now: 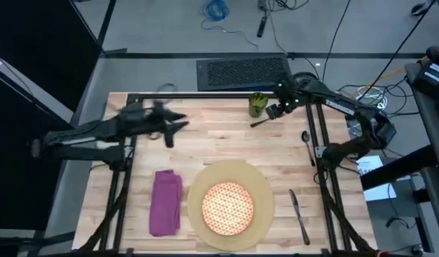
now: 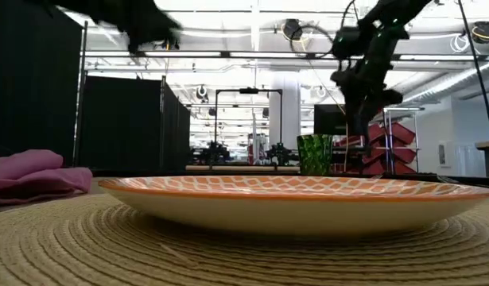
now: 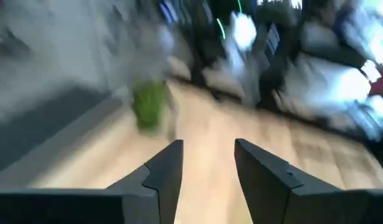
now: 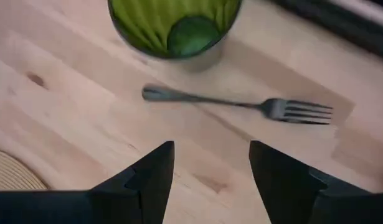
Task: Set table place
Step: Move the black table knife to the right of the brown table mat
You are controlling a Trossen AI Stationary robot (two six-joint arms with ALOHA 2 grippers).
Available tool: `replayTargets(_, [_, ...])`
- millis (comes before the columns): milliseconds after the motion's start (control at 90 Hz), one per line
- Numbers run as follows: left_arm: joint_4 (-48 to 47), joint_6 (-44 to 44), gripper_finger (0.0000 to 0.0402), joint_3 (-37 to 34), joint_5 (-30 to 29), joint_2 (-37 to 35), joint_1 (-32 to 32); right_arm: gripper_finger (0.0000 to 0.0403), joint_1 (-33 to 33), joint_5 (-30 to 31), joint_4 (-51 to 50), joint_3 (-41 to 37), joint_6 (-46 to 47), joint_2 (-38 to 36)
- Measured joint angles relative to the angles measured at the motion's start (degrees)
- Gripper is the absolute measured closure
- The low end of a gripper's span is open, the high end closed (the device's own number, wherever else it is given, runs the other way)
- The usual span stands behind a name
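The orange-and-white plate (image 1: 228,207) sits on the round tan mat (image 1: 256,187) near the table's front edge. The purple napkin (image 1: 165,202) lies on the wood left of the mat, and the knife (image 1: 298,214) lies right of it. At the far edge stands the green cup (image 1: 258,104), with the fork (image 4: 241,102) flat on the wood just beside it. My right gripper (image 4: 210,180) hovers open above the fork and cup and touches neither. My left gripper (image 1: 173,125) is open in the air over the far left of the table.
A small metal utensil (image 1: 305,138) lies by the right arm's base posts. A dark ribbed panel (image 1: 242,71) sits beyond the far edge. Bare wood (image 1: 205,146) lies between the cup and the mat.
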Motion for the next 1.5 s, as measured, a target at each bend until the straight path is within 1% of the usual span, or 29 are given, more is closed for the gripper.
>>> replayTargets(44, [1.18, -0.12, 0.027, 0.02, 1.4, 2.3, 1.03, 0.0206, 0.15, 0.42, 0.06, 0.0, -0.61, 1.75])
replayTargets(144, [1.38, 1.3, 0.027, 0.04, 0.45, 4.9, 2.22, 0.0206, 0.1, 2.42, -0.71, 0.0, -3.14, 5.34])
replayTargets(278, [3.1, 3.12, 0.027, 0.06, 0.77, 5.46, 1.99, 0.0208, -0.19, 3.49, -1.0, 0.0, -5.75, 9.09])
replayTargets(356, [4.34, 3.1, 0.027, 0.06, 0.32, 5.31, 2.13, 0.0221, -0.29, 3.49, -0.58, 0.0, -7.29, 10.73])
replayTargets(411, [4.81, 3.38, 0.027, 0.08, 0.32, 4.93, 2.09, 0.0242, -0.37, 3.49, -0.09, 0.0, -8.04, 11.79])
replayTargets(456, [5.4, 4.03, 0.027, 0.09, 0.34, 4.85, 1.99, 0.0266, -0.37, 3.43, -0.07, 0.0, -8.89, 12.55])
replayTargets(500, [5.61, 4.26, 0.027, 0.1, 0.21, 4.85, 2.05, 0.03, -0.37, 3.28, -0.1, 0.0, -10.01, 13.2])
replayTargets(578, [5.33, 4.44, 0.027, 0.1, -1.02, 4.89, 2.08, 0.0371, -0.37, 3.29, 0.03, -0.02, -12.19, 13.82])
replayTargets(622, [5.34, 4.48, 0.027, 0.1, -1.4, 4.89, 2.09, 0.0388, -0.37, 3.31, 0.65, -0.02, -13.42, 13.88])
replayTargets(722, [5.3, 4.64, 0.027, 0.1, -1.84, 4.88, 2.09, 0.04, -1.09, 3.43, 2.17, -0.02, -14.16, 13.88])
replayTargets(911, [5.22, 4.63, 0.027, 0.1, -2.02, 4.89, 2.06, 0.0403, -3.76, 3.39, 2.83, -0.02, -17.21, 13.88])
replayTargets(1067, [5.04, 4.63, 0.027, 0.1, -2.02, 4.89, 2.05, 0.0403, -5.53, 3.42, -3.41, -0.02, -17.7, 13.77])
replayTargets(1133, [4.88, 4.86, 0.027, 0.1, -2.02, 4.89, 2.05, 0.0403, -5.62, 3.44, -7.06, -0.14, -17.16, 12.86])
replayTargets(1222, [4.62, 6.01, 0.027, 0.1, -2.05, 4.89, 2.05, 0.0403, -4.98, 3.46, -7.92, -1.7, -15.72, 9.54])
replayTargets(1344, [4.72, 7.28, 0.027, 0.1, -2.05, 4.89, 2.05, 0.0403, -4.63, 3.21, -7.57, -6.21, -11.09, 1.98])
replayTargets(1433, [5.11, 7.57, 0.027, 0.1, -2.05, 4.89, 2.05, 0.0403, -4.02, 2.62, -7.48, -9.98, -5.85, -4.6])
replayTargets(1500, [5.89, 7.68, 0.027, 0.1, -2.05, 4.89, 2.05, 0.0399, -3.35, -0.55, -7.4, -12.53, -2.34, -8.91])
